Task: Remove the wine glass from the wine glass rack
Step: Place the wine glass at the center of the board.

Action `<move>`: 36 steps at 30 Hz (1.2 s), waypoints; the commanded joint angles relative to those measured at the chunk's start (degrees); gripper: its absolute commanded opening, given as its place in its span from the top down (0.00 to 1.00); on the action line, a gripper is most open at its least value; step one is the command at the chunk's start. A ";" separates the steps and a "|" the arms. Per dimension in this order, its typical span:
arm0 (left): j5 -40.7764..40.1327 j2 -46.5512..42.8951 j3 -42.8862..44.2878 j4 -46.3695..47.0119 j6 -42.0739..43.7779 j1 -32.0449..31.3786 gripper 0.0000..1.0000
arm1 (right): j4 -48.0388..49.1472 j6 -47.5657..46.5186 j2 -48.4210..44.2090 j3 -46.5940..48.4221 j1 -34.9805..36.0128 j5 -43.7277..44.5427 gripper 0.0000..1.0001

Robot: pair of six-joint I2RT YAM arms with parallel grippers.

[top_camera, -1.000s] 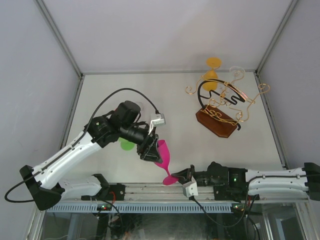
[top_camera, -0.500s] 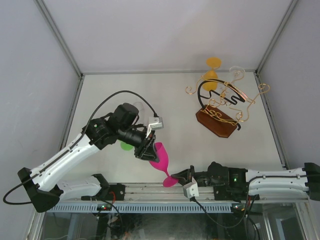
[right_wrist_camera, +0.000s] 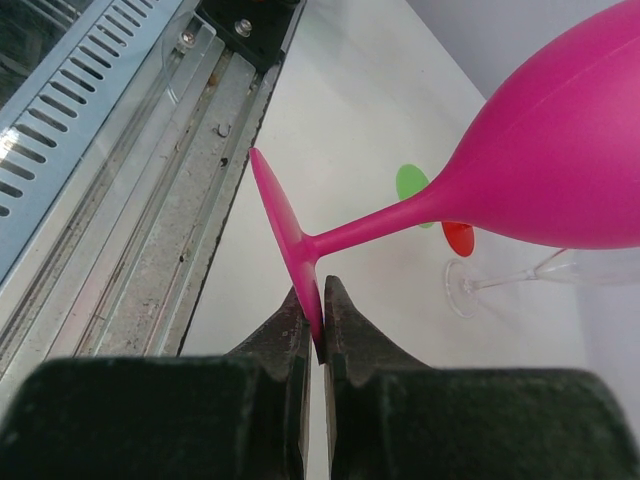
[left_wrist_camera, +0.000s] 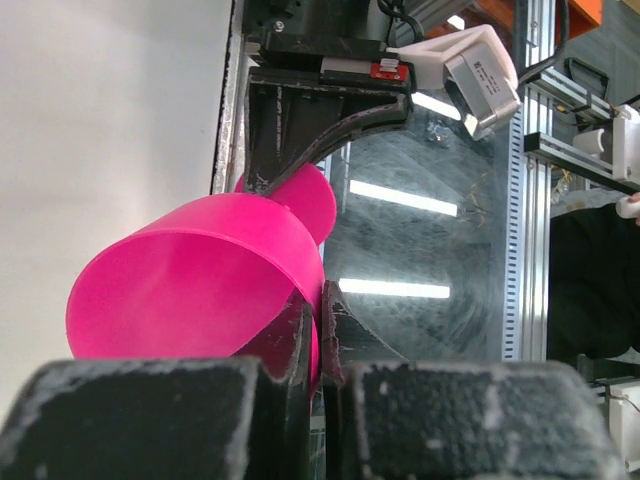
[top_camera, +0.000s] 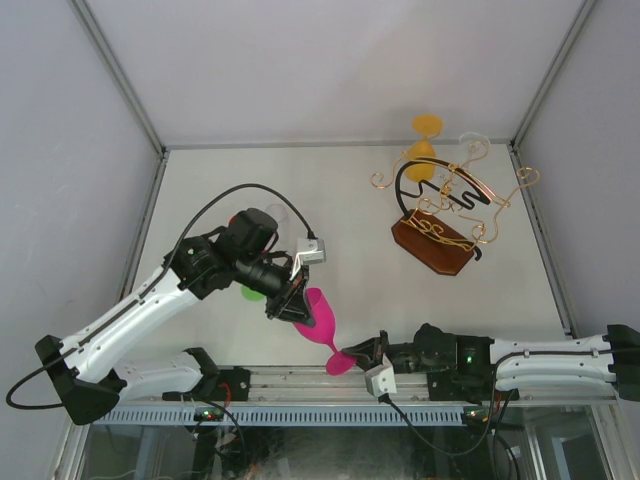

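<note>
As the wine glass (top_camera: 316,313) hung: by table's (top_camera: 350,220) near edge
Left gripper (left_wrist_camera: 318,335): pinched bowl
Right gripper (right_wrist_camera: 320,325): pinched foot

The wine glass (top_camera: 318,315) was held tilted over the near edge of the table (top_camera: 400,310), its bowl pinched by the left gripper (top_camera: 293,306) on the left and its foot by the right gripper (top_camera: 352,354) on the right. The wine glass rack (top_camera: 432,246) was set at the far right, with further glasses (top_camera: 426,146) hung at its far side.
</note>
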 commanded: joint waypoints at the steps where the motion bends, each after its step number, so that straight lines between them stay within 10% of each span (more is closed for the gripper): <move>1: 3.80 -1.23 2.67 -1.58 1.30 -0.26 1.00 | 2.83 2.52 0.40 1.82 -1.21 3.48 1.00; 22: 0.88 -0.97 3.85 -3.46 1.27 -0.26 1.00 | 1.30 2.81 0.75 2.62 -1.29 2.45 1.00; 27: -0.28 -1.02 4.21 -4.37 1.46 -0.29 0.62 | 1.47 2.66 0.85 2.57 -1.30 2.64 1.00; 36: -0.31 0.10 4.27 -5.08 1.19 -0.27 0.68 | 0.74 2.85 0.32 2.49 -1.38 2.93 1.00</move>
